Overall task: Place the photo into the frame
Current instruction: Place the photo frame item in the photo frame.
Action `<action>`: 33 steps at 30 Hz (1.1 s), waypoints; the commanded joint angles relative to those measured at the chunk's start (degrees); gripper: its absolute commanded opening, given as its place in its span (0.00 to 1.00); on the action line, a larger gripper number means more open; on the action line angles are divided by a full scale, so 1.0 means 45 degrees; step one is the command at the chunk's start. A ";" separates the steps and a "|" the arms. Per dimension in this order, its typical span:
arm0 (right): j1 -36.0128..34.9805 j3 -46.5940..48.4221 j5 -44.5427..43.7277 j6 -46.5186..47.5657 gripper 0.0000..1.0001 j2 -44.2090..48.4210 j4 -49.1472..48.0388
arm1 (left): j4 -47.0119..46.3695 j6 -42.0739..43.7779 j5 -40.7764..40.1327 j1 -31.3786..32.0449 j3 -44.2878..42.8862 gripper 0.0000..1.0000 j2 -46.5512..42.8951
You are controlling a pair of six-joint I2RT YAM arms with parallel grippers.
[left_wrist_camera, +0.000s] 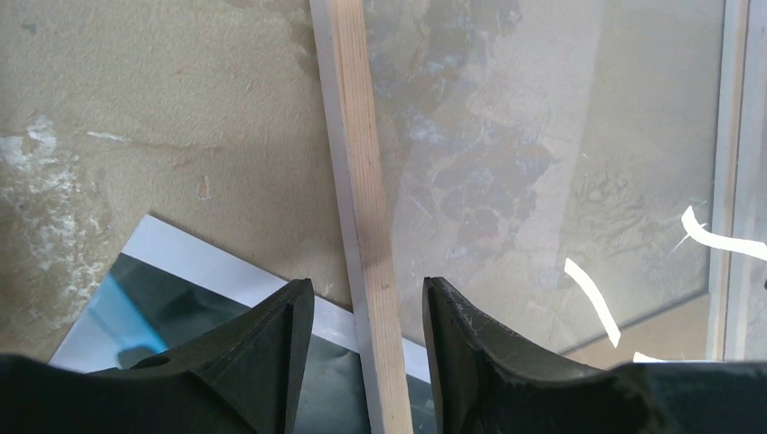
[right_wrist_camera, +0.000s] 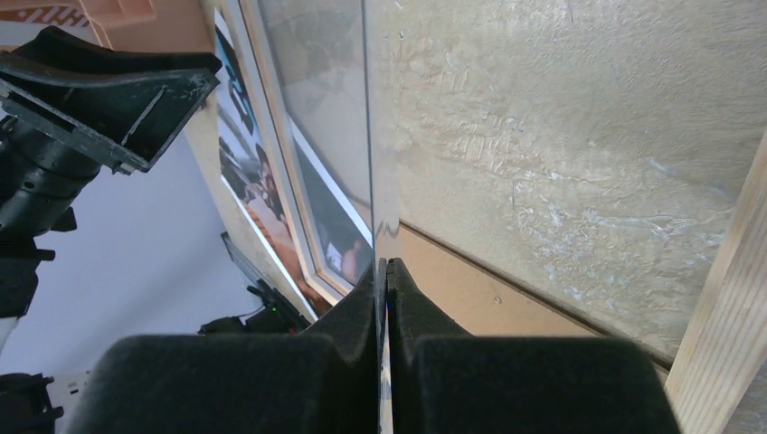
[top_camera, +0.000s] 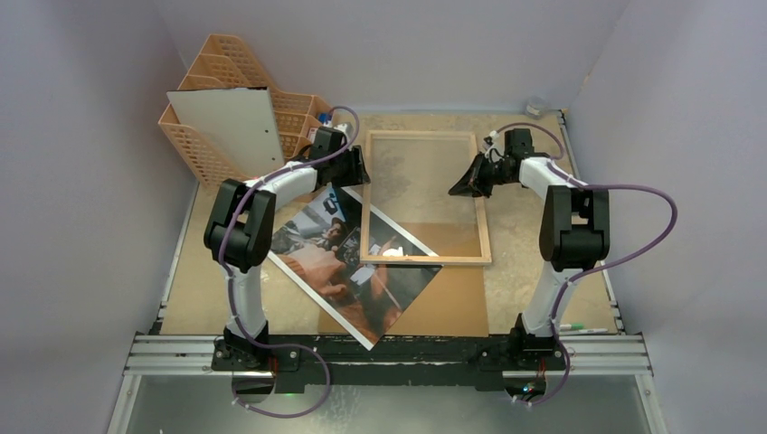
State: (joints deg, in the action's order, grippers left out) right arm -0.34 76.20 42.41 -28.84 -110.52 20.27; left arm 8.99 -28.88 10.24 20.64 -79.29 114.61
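The left hand (left_wrist_camera: 366, 289) is hanging open, with one finger on each side of the frame's (left_wrist_camera: 362, 181) left wooden edge, not squeezing it. The right hand (right_wrist_camera: 382, 271) is pinching tight on the thin edge of the clear sheet (right_wrist_camera: 378, 136).

I think that sheet is slippery, so it could be sliding out of the pinch. It could also be cracking if the hand is twisting.

The photo (top_camera: 335, 262) is lying face up and tilted, left of the middle in the top view. Part of it is sitting under the frame's bottom left corner, so pulling the frame could be dragging or creasing it. The photo is looking shiny and dark, with a white border.
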 commanded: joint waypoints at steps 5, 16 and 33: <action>-0.0077 -0.0167 0.1884 0.0084 0.00 0.0390 0.0397 | -0.1281 -0.0113 -0.0964 -0.0076 0.0567 0.50 -0.0642; -0.0042 -0.0599 0.2935 -0.1454 0.00 0.1094 -0.0727 | -0.1285 -0.0490 -0.1285 -0.0076 0.0534 0.38 -0.0229; 0.0055 -0.0330 0.2245 -0.1201 0.05 0.0666 0.0042 | -0.1277 -0.0817 -0.1339 -0.0056 0.0512 0.38 0.0026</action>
State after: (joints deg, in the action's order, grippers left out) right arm 0.12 74.00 53.30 -37.17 -108.01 16.40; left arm 5.21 -31.11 4.36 20.64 -76.93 114.54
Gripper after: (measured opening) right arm 0.006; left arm 0.373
